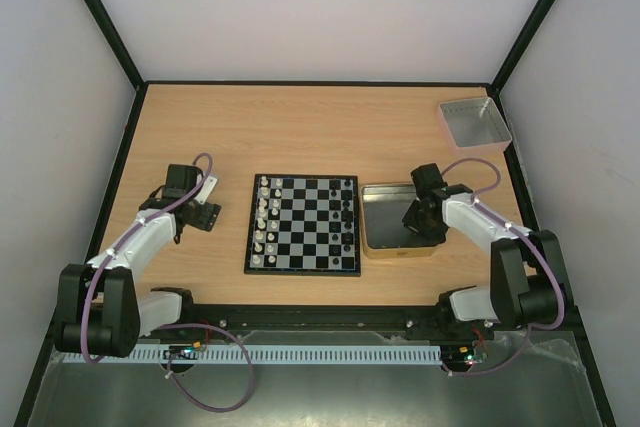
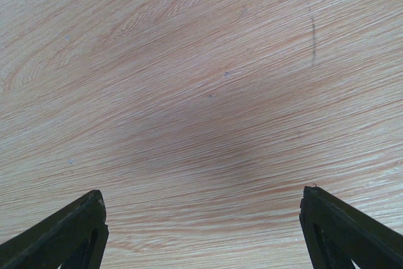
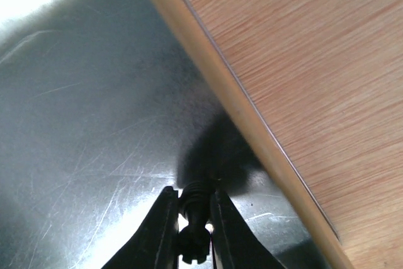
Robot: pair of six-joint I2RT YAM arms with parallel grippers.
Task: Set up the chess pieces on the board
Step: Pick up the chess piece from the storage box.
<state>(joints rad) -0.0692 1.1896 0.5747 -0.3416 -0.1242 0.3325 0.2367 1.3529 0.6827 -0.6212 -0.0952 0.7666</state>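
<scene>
Grip status: the right gripper (image 3: 192, 192) has both fingers closed on a small black turned chess piece (image 3: 195, 209), pinched across its ribbed collar. It sits low over the scratched floor of the gold-tan rectangular metal tin (image 3: 192, 36). The tin lies just right of the small black-and-white checked chessboard (image 1: 312, 232). Whitish pieces (image 1: 262, 222) stand along the board's left files and black pieces (image 1: 347, 215) along its right edge.

The left gripper (image 2: 201, 193) hangs with jaws wide apart over the light wood-grain table (image 2: 201, 61), holding nothing.

Handling assessment: the piece looks light, rigid and smooth, and likely to twist or slip. The narrow waist appears the soundest hold.

Markings: no brand, label or legible writing found.
</scene>
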